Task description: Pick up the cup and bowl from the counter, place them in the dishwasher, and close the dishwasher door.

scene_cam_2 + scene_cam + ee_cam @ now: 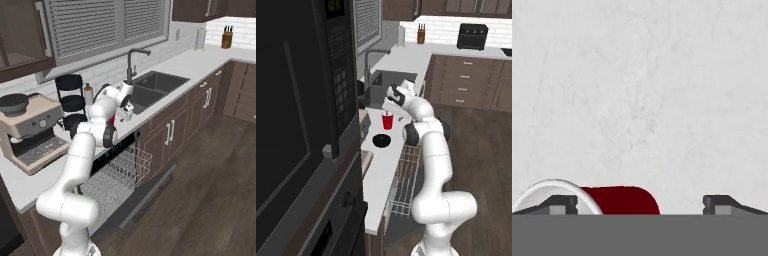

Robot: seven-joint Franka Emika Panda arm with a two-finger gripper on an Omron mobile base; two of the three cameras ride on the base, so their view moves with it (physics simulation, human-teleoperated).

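From my station, left base view: the black wall oven (291, 125) stands at far left. On the counter (378, 175) the bowl (381, 140) lies nearest, with the cup (387, 121) upright just beyond it, short of the sink (391, 82). The gripper (390, 103) hovers above the cup. I see in the hand view the fingers (559, 204) spread wide, gripping nothing, the cup's rim at the left tip. The dishwasher (117, 175) rack is pulled out, and the dishwasher door (145, 197) is down.
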